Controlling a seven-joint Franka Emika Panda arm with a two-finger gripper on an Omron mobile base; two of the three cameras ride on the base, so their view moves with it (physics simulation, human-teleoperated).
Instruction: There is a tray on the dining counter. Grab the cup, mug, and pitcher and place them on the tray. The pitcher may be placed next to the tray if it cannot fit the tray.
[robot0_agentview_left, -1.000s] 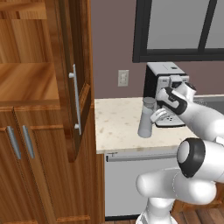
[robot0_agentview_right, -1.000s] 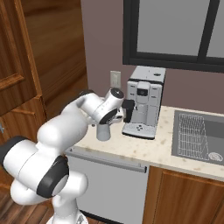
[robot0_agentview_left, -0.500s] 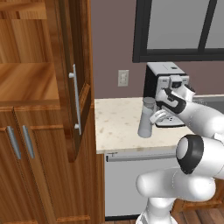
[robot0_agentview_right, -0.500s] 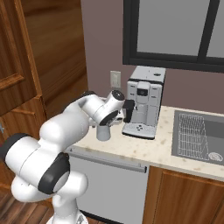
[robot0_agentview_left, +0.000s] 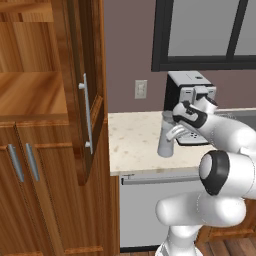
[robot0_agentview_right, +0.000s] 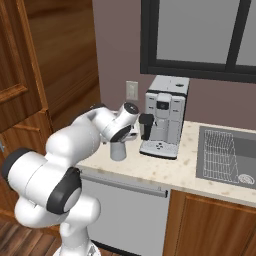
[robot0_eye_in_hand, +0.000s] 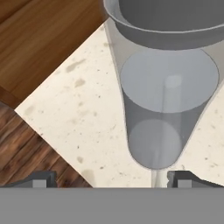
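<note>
The tall grey pitcher (robot0_agentview_left: 164, 140) (robot0_agentview_right: 118, 150) stands upright on the beige wall counter (robot0_agentview_left: 135, 145), just left of the coffee machine. My gripper (robot0_agentview_left: 174, 131) hangs open at the pitcher's upper part, reaching in from the right. In the hand view I look down along the pitcher (robot0_eye_in_hand: 168, 92), past its dark lid at the top. My gripper (robot0_eye_in_hand: 112, 180) has both fingertips spread wide, and the pitcher's base sits nearer the right fingertip (robot0_eye_in_hand: 186, 178). Nothing is held. The tray, cup, mug and dining counter are out of view.
A coffee machine (robot0_agentview_left: 192, 100) (robot0_agentview_right: 165, 117) stands right beside the pitcher. An open wooden cabinet door (robot0_agentview_left: 86, 105) juts out on the left. A sink with a wire rack (robot0_agentview_right: 225, 155) lies to the right. The counter's front edge (robot0_agentview_left: 150, 172) runs above a white dishwasher.
The hand has crept slightly left toward the pitcher. The jaws stayed wide open and the pitcher has not moved.
</note>
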